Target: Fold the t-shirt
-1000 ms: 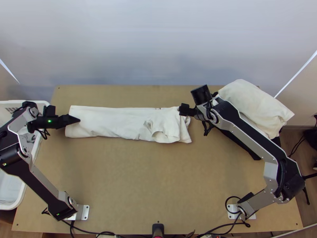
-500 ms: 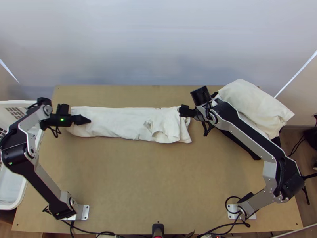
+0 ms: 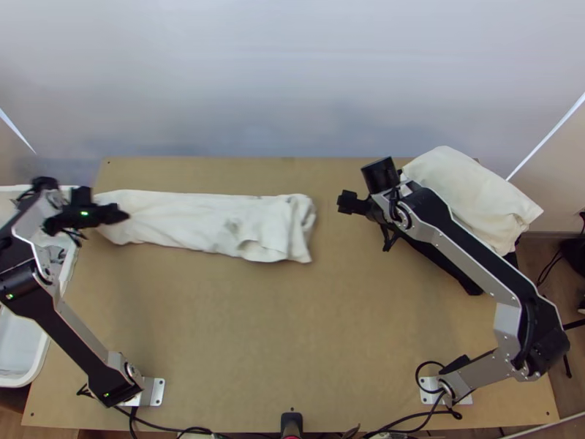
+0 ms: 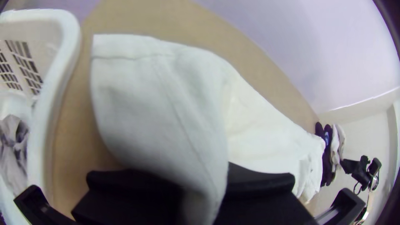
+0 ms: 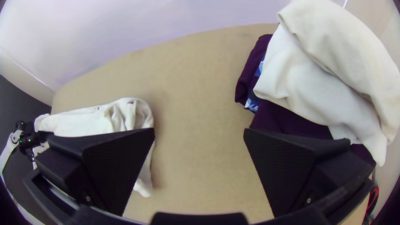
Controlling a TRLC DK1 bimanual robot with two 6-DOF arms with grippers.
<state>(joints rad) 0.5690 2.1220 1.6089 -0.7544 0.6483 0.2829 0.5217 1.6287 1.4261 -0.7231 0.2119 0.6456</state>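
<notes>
t-shirt (image 3: pixel 194 221) on table (image 3: pixel 292 329) (wall (image 3: pixel 292 80) beyond)

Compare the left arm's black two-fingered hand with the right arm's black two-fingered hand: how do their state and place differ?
The left hand is shut on one end of the white cloth t-shirt; the right hand is open wide, holding nothing.
The left hand is beside the white plastic basket; the right hand is past the shirt's other end, near the pile of white and dark purple cloth.
Both have wide, flat black fingers.
</notes>
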